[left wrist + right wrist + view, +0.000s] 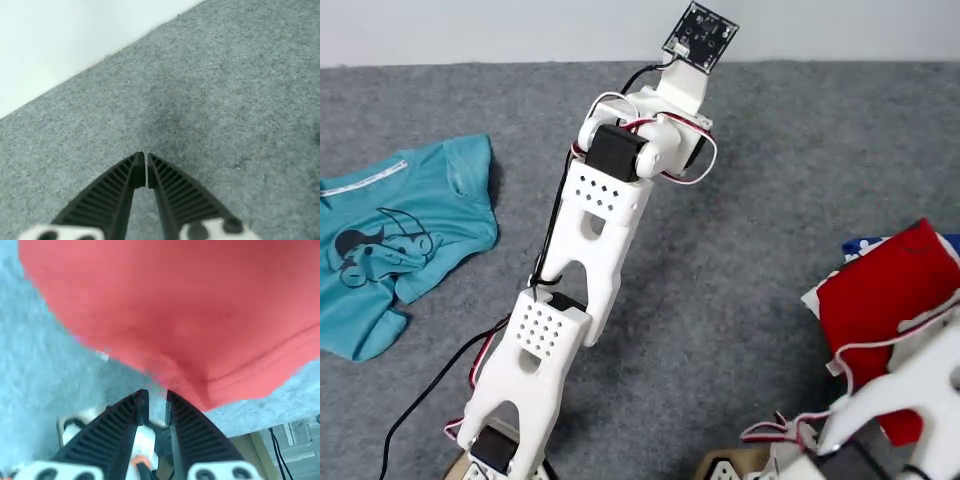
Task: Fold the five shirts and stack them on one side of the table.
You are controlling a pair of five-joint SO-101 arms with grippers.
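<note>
High view: a soft teal shirt [400, 240] with a dark cartoon print lies rumpled at the left on the grey felt tabletop [750, 200]. A red shirt [885, 285] sits at the right edge.

Left wrist view: the ribbed black left hand [146, 170] is clenched and empty.

Right wrist view: smooth red cloth with a stitched hem hangs just beyond the right hand [154, 400]. I cannot tell its grip.

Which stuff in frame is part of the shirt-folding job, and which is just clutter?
Job:
teal shirt
red shirt
blue and white fabric under the red one

Lying about:
black cable
grey table cover
</note>
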